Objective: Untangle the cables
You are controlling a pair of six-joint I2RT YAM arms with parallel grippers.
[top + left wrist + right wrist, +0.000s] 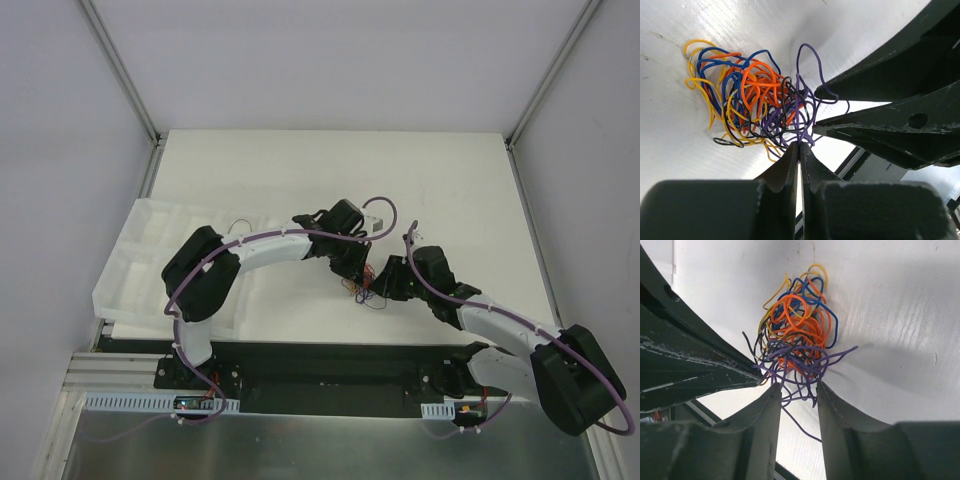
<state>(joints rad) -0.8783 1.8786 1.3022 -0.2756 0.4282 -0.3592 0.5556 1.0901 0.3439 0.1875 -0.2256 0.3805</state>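
The cables (757,100) form one small knot of orange, yellow, blue, black and purple wires lying on the white table (450,190), between the two grippers (366,293). My left gripper (800,145) is shut, its tips pinching purple strands at the knot's near edge. My right gripper (798,386) stands open at the opposite side, with loose purple strands (805,395) hanging between its fingers, and nothing is pinched there. In the left wrist view the right gripper's fingers (870,85) sit just right of the knot. The left gripper's closed tip (747,371) touches the knot (797,335) in the right wrist view.
A white compartment tray (140,250) lies at the table's left, partly under the left arm (260,250). The table's near edge and a black rail (330,362) run on the near side of the grippers. Grey walls enclose the table.
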